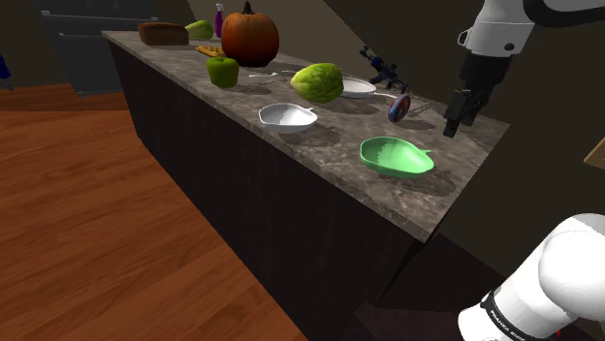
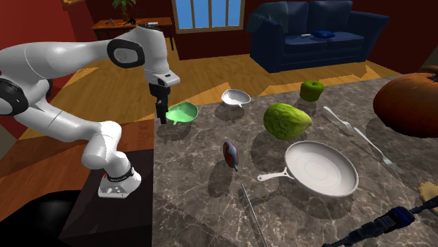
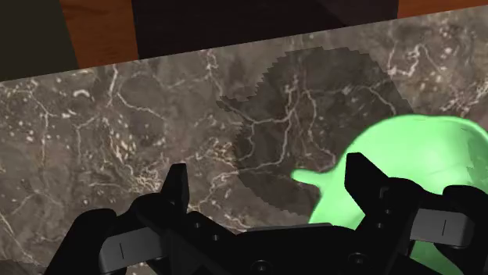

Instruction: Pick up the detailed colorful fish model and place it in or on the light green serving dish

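Note:
The fish model (image 1: 398, 107) (image 2: 231, 154) is a small blue and red piece standing on the marble counter, untouched. Nearer the counter's end lies the light green serving dish (image 1: 396, 157) (image 2: 182, 112) (image 3: 414, 164), shallow and leaf-shaped. My black gripper (image 1: 454, 124) (image 2: 162, 116) (image 3: 268, 183) hangs above the counter's end beside the dish, a good way from the fish. Its fingers (image 3: 178, 187) stand apart, open, with bare marble and the edge of the green dish between them.
Also on the counter are a white bowl (image 1: 287, 116) (image 2: 235, 97), a lumpy green fruit (image 1: 318, 83) (image 2: 286, 121), a grey pan (image 2: 321, 167), a green apple (image 2: 312, 90), forks (image 2: 338, 121), a pumpkin (image 1: 250, 37) and a toy gun (image 1: 381, 66). The counter edge drops off next to the gripper.

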